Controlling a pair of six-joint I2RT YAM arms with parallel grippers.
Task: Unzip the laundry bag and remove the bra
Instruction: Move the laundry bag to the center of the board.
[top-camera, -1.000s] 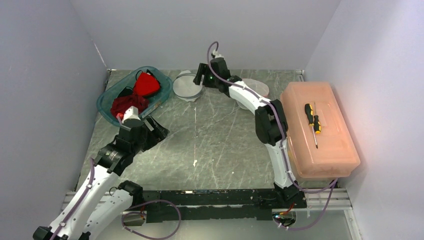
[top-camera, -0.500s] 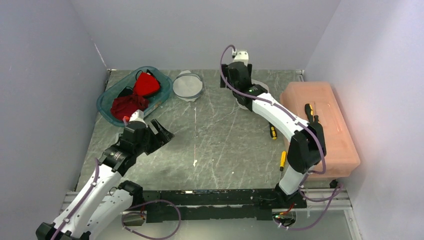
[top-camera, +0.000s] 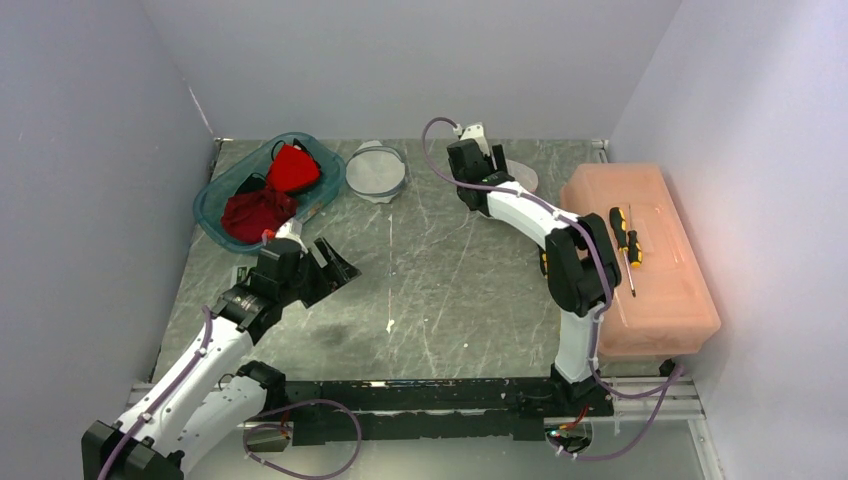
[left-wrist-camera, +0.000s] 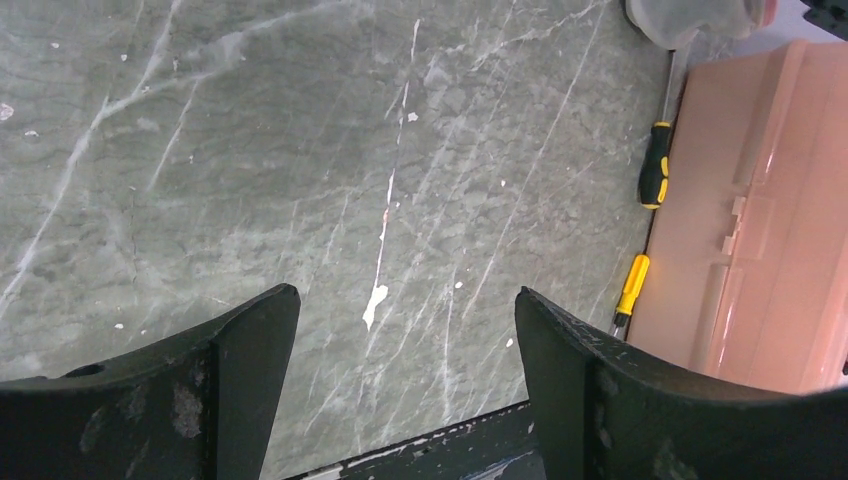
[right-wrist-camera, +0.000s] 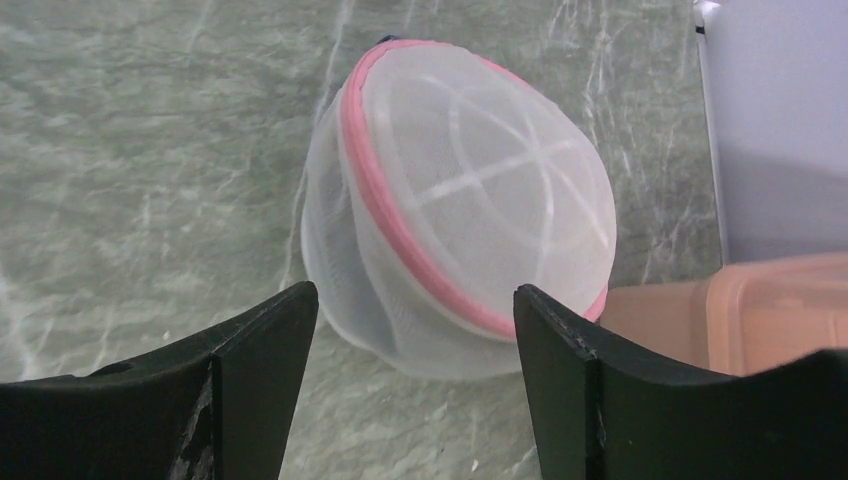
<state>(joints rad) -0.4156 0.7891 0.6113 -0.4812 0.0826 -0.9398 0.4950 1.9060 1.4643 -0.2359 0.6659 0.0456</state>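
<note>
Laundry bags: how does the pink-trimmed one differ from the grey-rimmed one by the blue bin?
The pink-trimmed bag has a pink seam; the grey-rimmed bag a dark grey rim. The pink-trimmed bag lies beside the salmon box, facing the open right gripper; the grey-rimmed bag sits by the blue bin, no gripper near it. Both are round pale mesh.

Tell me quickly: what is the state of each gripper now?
Left gripper: open, holding nothing.
Right gripper: open, holding nothing, pointed at the laundry bag.
</note>
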